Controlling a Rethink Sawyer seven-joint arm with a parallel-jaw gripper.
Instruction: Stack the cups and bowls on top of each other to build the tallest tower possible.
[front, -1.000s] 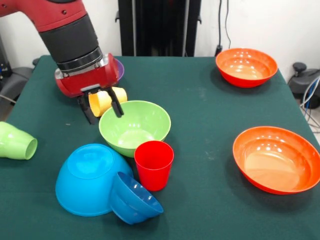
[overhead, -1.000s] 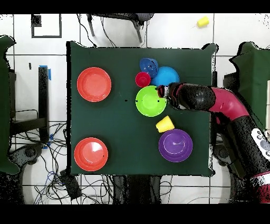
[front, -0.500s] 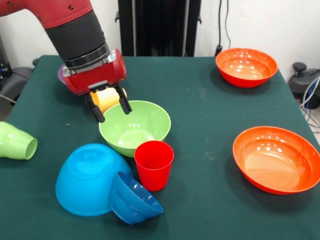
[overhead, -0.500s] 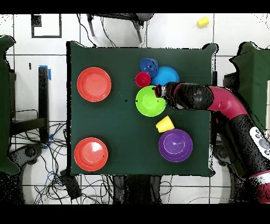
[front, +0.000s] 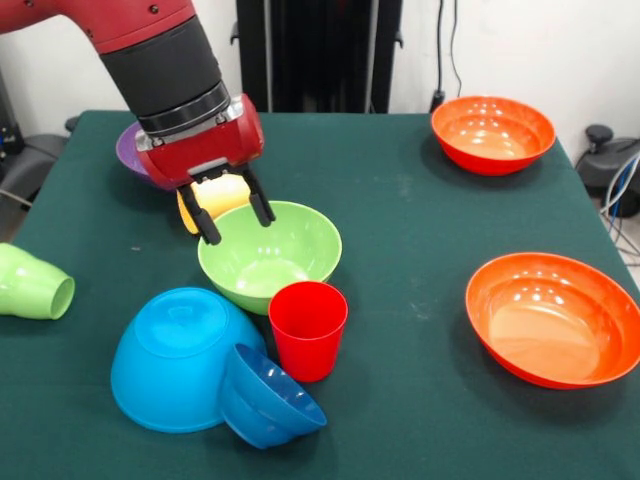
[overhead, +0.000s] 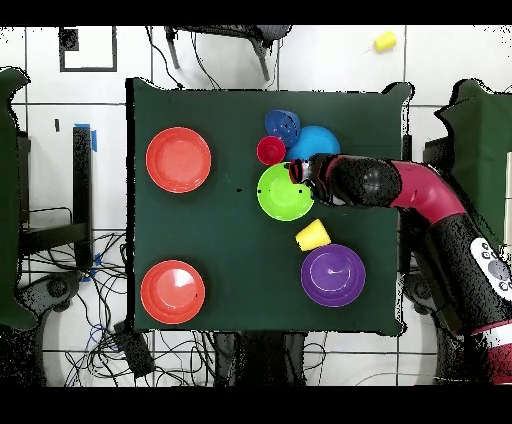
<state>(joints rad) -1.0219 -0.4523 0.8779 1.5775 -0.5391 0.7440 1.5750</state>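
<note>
My gripper (front: 240, 226) is open and empty, its fingers hanging over the far left rim of the upright green bowl (front: 270, 255). In the overhead view the gripper (overhead: 296, 172) is at the green bowl's (overhead: 284, 192) edge. A yellow cup (front: 217, 195) lies on its side behind the fingers, apart from them (overhead: 313, 235). A red cup (front: 308, 328) stands in front of the green bowl. The light-blue bowl (front: 178, 355) lies upside down, and the small dark-blue bowl (front: 266, 398) leans on it. A green cup (front: 35, 283) lies on its side at the left.
The purple bowl (front: 133, 150) is partly hidden behind the arm; it shows whole in the overhead view (overhead: 333, 274). Two orange bowls (front: 493, 132) (front: 555, 315) sit on the right side. Another yellow cup (overhead: 384, 41) lies on the floor beyond the table.
My gripper has moved right in the front view, from beside the yellow cup to over the green bowl's rim. The cups and bowls have not moved.
</note>
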